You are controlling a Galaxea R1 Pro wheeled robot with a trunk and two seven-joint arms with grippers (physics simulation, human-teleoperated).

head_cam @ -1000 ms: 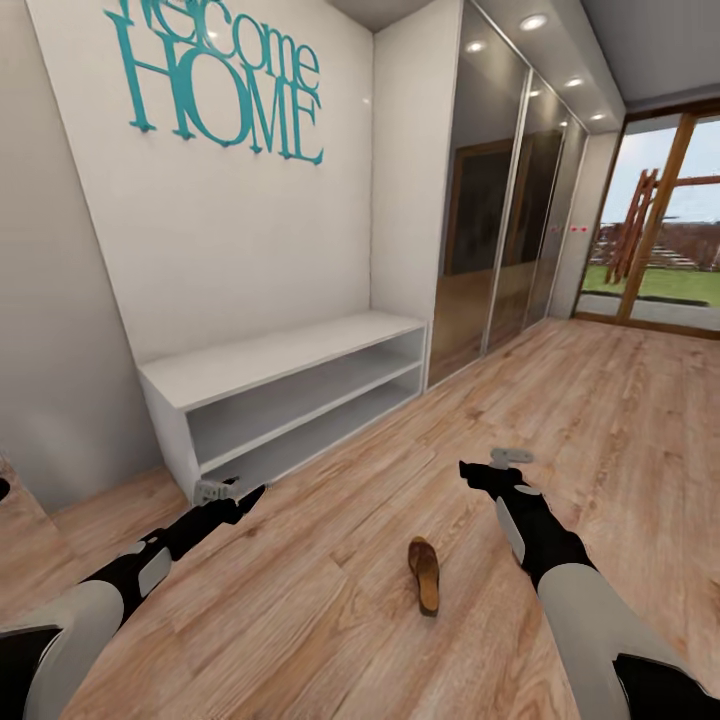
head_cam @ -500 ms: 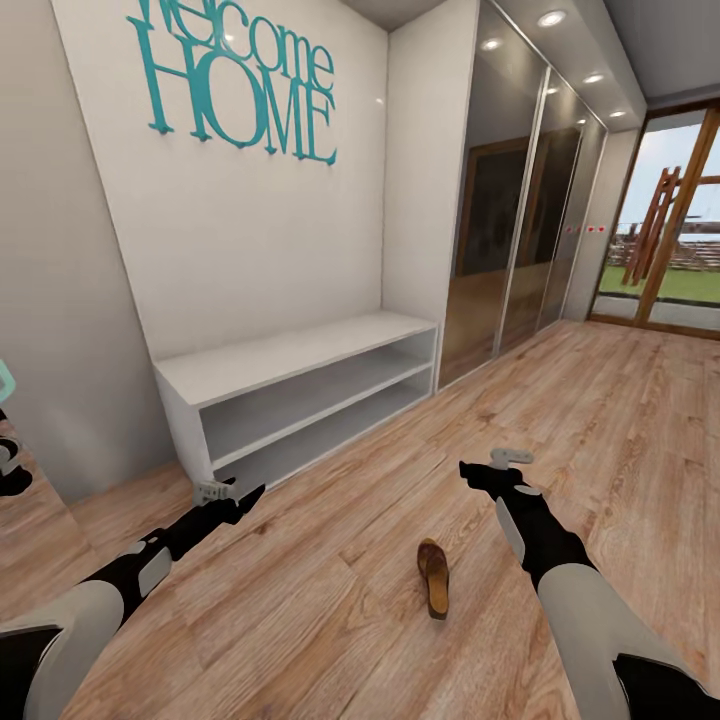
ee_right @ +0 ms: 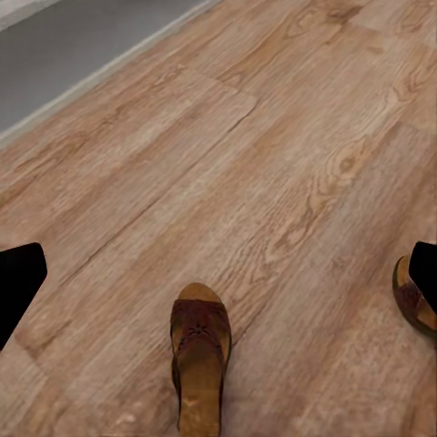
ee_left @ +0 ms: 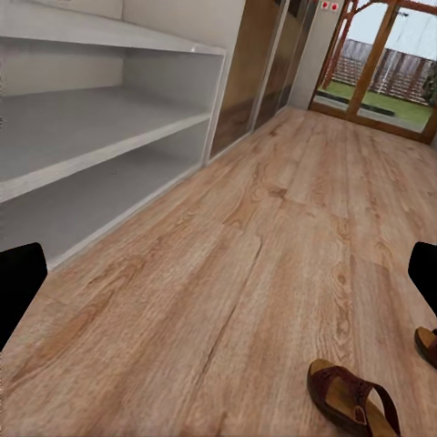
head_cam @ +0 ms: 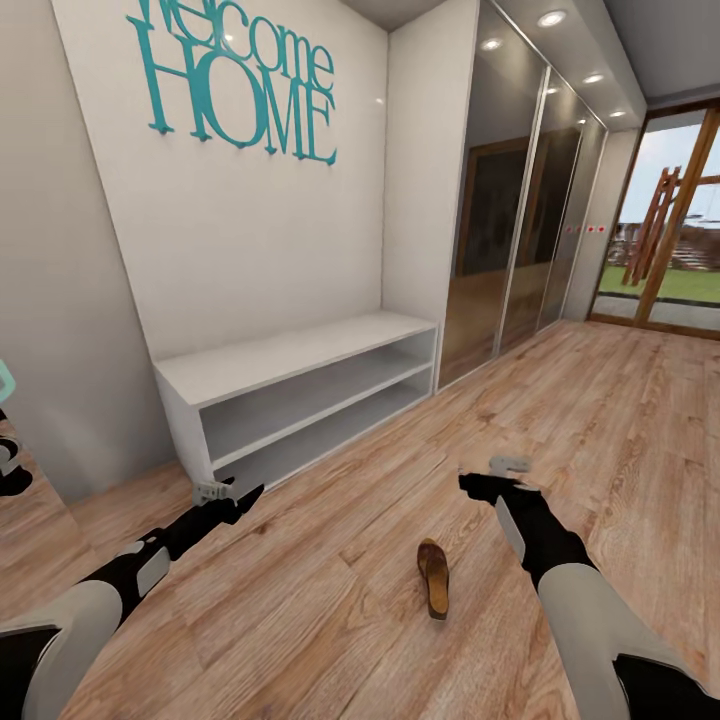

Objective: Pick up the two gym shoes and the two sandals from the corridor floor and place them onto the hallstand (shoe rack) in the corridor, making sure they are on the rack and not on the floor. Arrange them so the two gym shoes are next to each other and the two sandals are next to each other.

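One brown sandal (head_cam: 434,578) lies on the corridor floor (head_cam: 300,620) between my two arms. My right gripper (head_cam: 505,472) hangs open above the floor, up and to the right of it. In the right wrist view that sandal (ee_right: 200,360) sits ahead of the open gripper (ee_right: 223,273), and a second sandal (ee_right: 414,296) shows partly at the frame's edge. My left gripper (head_cam: 215,492) is open near the bench's corner. The left wrist view shows its open gripper (ee_left: 223,278) and both sandals (ee_left: 353,401) (ee_left: 426,344). The gym shoes are out of view; the hallstand is the white bench.
A long low white bench (head_cam: 300,355) with two open shelves stands against the wall with the teal "Welcome HOME" lettering (head_cam: 240,90). Mirrored wardrobe doors (head_cam: 510,220) run along beyond it. Glass doors (head_cam: 665,230) close the corridor's far end.
The head camera shifted a little at first, sliding the whole scene to the right. The right gripper has dipped slightly. The sandal and the left arm have not moved.
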